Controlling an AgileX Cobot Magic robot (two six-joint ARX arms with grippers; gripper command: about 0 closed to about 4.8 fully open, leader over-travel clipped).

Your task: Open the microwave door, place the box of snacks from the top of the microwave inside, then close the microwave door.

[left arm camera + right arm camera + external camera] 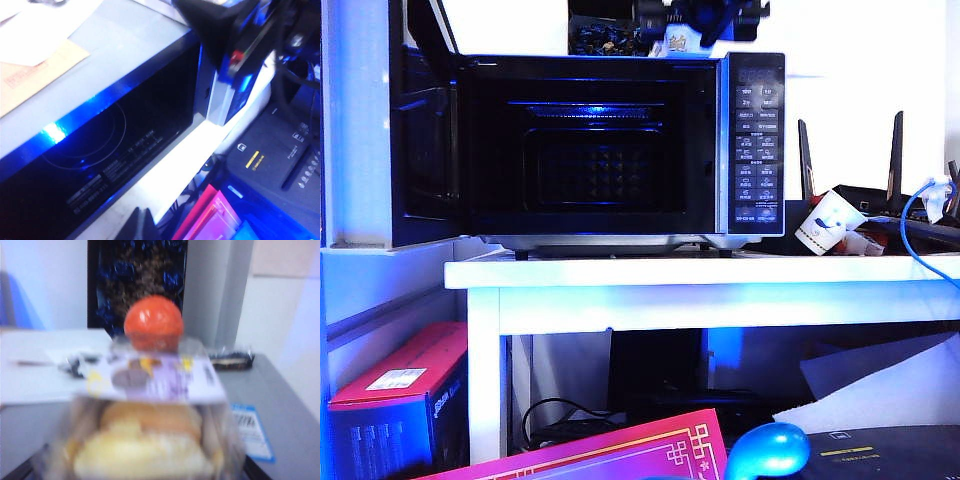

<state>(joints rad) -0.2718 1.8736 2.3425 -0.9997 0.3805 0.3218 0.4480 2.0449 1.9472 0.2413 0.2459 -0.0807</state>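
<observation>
Black glass of the microwave door [425, 140] stands swung wide beside the left hand, whose fingers are barely seen. The right hand [705, 25], spread, hovers atop the microwave [750, 140], the box of snacks [150, 420] directly before it.

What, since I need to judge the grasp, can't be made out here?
Right claw: exterior view, cut by the top edge; contact with the box of snacks unclear.
Its print: right wrist view, blurred.
Left claw: left wrist view, only a dark tip at the edge; opening hidden.
</observation>
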